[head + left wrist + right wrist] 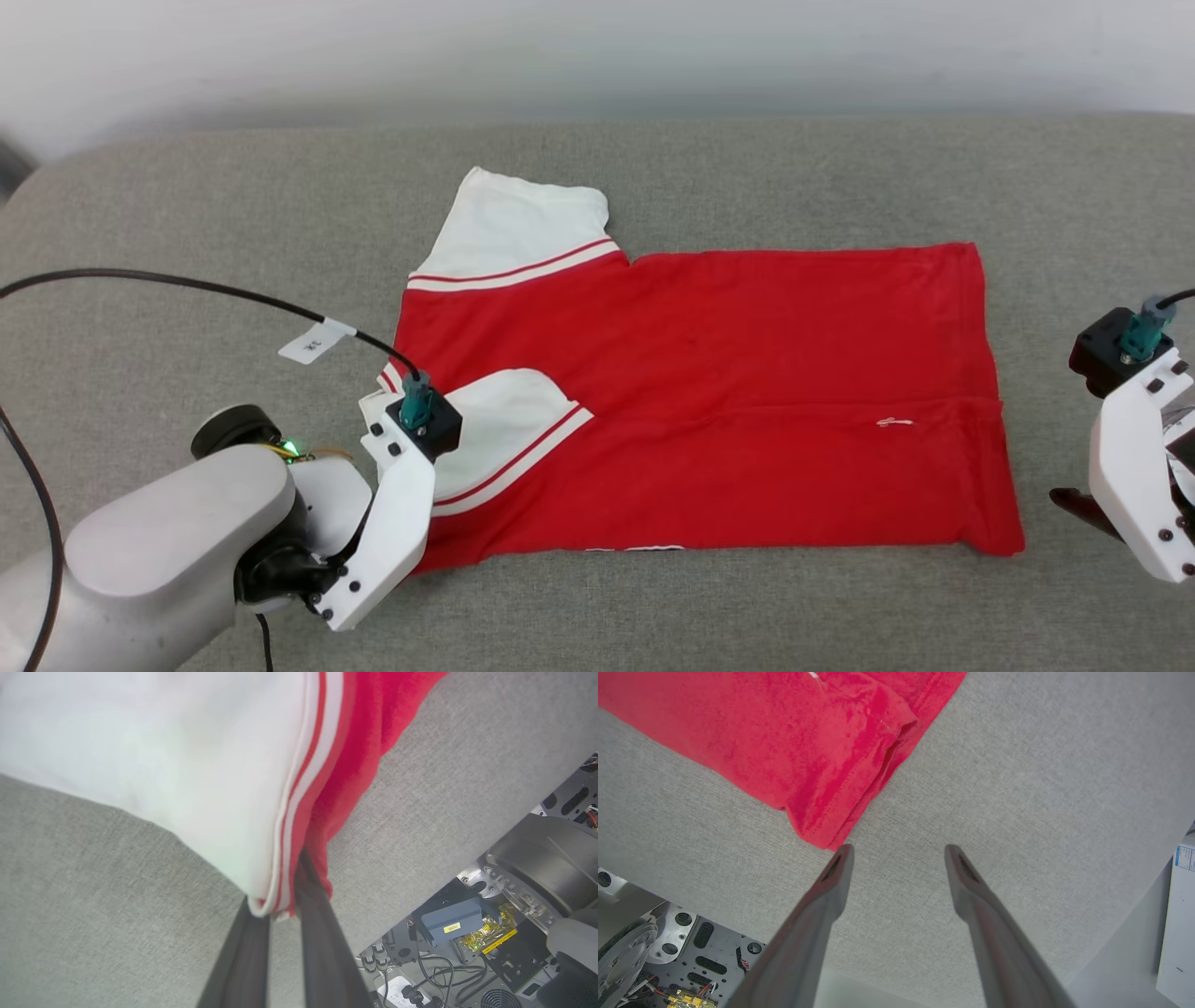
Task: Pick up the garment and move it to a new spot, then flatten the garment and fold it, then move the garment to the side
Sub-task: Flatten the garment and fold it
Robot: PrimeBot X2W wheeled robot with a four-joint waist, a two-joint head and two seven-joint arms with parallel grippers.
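Note:
The garment [709,392], red with white sleeves and red-white stripe trim, lies spread on the grey table [187,233], its near side folded over with one sleeve on top. My left gripper [401,495] hangs over the garment's near left corner. In the left wrist view that left gripper [278,891] is shut on the garment [187,765] where the white sleeve meets the striped trim. My right gripper [1083,509] hovers off the garment's right end. The right wrist view has this right gripper [897,851] open above bare table, its left fingertip next to the garment's red hem corner [822,826].
A black cable with a white tag [316,343] arcs over the table's left part to my left wrist. Past the table's front edge lie the robot's base and electronics [467,933]. A white box [1181,914] stands beyond the table's right side.

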